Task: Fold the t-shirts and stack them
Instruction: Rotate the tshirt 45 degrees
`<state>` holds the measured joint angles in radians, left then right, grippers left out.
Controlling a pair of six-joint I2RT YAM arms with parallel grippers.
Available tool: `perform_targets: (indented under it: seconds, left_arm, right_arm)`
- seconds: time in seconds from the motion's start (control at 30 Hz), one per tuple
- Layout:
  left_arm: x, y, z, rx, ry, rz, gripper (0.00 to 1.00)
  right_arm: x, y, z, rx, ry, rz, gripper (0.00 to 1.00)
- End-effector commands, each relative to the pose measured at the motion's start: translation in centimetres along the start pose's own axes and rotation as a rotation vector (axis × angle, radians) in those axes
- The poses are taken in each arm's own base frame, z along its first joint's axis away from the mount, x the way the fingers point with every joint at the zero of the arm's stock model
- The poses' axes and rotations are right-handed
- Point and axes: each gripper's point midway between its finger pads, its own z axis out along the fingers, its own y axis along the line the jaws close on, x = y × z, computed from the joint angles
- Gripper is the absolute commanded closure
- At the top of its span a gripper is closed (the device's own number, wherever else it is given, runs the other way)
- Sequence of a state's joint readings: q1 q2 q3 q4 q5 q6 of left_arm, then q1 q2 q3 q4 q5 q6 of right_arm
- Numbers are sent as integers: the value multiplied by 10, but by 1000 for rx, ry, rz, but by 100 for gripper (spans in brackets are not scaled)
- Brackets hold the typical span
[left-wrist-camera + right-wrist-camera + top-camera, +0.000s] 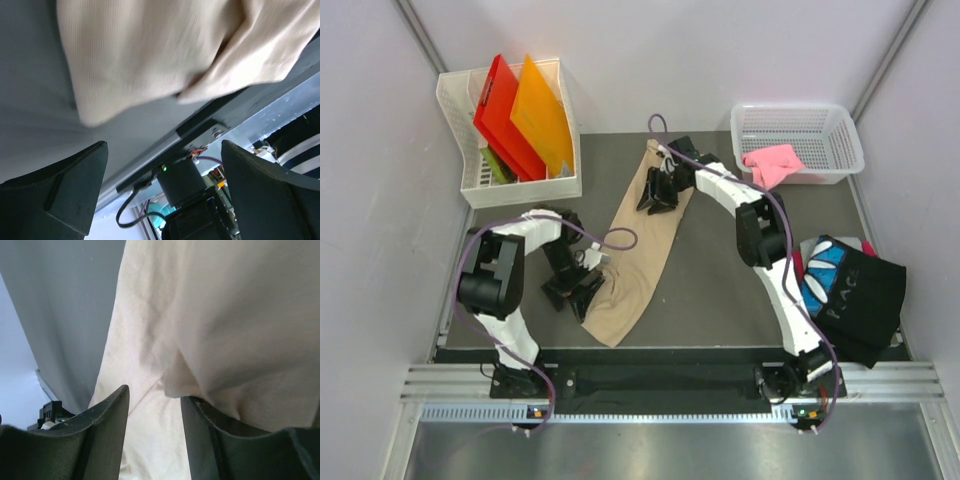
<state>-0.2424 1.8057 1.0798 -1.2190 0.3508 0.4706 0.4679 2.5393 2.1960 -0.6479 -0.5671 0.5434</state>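
Observation:
The tan t-shirt (pixel 638 250) lies folded into a long narrow strip running from the far middle of the table to near its front edge. My left gripper (pixel 574 293) sits just left of the strip's near end, wide open and empty. In the left wrist view the tan cloth (pixel 165 50) lies beyond the left gripper (pixel 164 146). My right gripper (pixel 656 196) rests over the strip's far end, jaws partly open. A fold edge of the tan cloth (pixel 210 330) lies at the tip of its right finger (pixel 205 430). The black t-shirt (pixel 855 292) lies crumpled at the right. The pink t-shirt (pixel 775 164) hangs over the basket rim.
A white basket (pixel 820 125) stands at the back right. A white rack (pixel 460 110) at the back left holds stiff red (pixel 500 110) and orange (pixel 542 112) sheets. The left arm's cable (pixel 615 240) loops onto the tan cloth.

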Motion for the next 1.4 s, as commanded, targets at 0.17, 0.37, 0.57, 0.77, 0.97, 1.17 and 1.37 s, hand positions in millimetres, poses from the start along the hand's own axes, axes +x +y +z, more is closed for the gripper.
perform_targets:
  seconds: [0.17, 0.37, 0.57, 0.77, 0.97, 1.17, 1.37]
  left_arm:
    - [45, 0, -32, -66, 2, -36, 1]
    - [12, 4, -65, -128, -115, -55, 1]
    - [-41, -4, -97, -94, -237, -33, 1]
    - [-107, -44, -94, 12, -292, 137, 1]
    - [-157, -44, -96, 7, -313, 148, 1]
    - [-142, -37, -102, 11, -345, 112, 1]
    - [-79, 5, -148, -28, -502, -29, 1]
  right_arm:
    - [-28, -52, 5, 67, -66, 18, 53]
    - [-53, -91, -6, 144, -120, 70, 57]
    - [-100, -91, -34, 39, -240, 118, 56]
    - [-103, -40, -41, -118, -239, 51, 52]
    - [-71, 16, -38, -207, -139, -32, 41]
    - [-37, 39, -40, -175, -66, -124, 17]
    - [-32, 56, -82, -89, -106, -204, 0]
